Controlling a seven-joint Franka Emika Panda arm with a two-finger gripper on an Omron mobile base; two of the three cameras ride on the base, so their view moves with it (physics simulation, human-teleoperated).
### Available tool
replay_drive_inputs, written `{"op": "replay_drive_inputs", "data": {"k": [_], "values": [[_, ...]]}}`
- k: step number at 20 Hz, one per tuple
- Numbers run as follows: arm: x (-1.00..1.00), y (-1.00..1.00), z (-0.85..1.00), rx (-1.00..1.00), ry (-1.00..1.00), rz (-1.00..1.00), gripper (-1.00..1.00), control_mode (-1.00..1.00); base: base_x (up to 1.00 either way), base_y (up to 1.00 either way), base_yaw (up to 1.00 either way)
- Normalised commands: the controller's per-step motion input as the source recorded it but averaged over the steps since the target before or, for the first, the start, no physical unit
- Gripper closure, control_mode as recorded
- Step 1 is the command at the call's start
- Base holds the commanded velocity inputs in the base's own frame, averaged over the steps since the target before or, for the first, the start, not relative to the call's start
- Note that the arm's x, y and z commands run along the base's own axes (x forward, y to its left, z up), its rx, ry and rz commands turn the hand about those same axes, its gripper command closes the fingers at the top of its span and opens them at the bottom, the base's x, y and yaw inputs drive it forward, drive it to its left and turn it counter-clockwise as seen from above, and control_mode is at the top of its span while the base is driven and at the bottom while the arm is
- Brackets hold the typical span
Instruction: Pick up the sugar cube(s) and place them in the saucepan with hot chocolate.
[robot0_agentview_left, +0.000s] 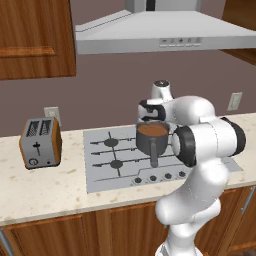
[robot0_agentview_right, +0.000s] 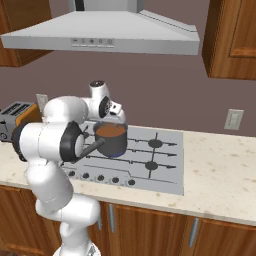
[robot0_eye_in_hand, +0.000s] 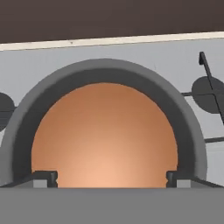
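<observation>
- The hand (robot0_eye_in_hand: 111, 178) is hovering directly over the saucepan (robot0_eye_in_hand: 26, 127), jaws spread wide, gripping nothing.
- No sugar cube is showing on the hot chocolate (robot0_eye_in_hand: 105, 140); delivery is probably finishing.

The arm (robot0_agentview_left: 200, 150) folds forward, wrist bent downward. The gripper (robot0_eye_in_hand: 112, 178) hangs directly above the saucepan (robot0_agentview_left: 152, 137), fingers (robot0_eye_in_hand: 46, 177) spread wide, empty.
</observation>
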Motion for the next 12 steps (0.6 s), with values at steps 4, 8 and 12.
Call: {"op": "replay_drive_inputs", "data": {"k": [4,8,12], "values": [[-0.67,0.00,0.54,0.02,-0.35,0.05,-1.00,-1.00,0.00,0.00,0.00],[-0.83,0.00,0.54,0.04,-0.30,0.03,-1.00,-1.00,0.00,0.00,0.00],[-0.97,0.00,0.65,0.06,-0.15,0.00,-1.00,-1.00,0.00,0.00,0.00]]}}
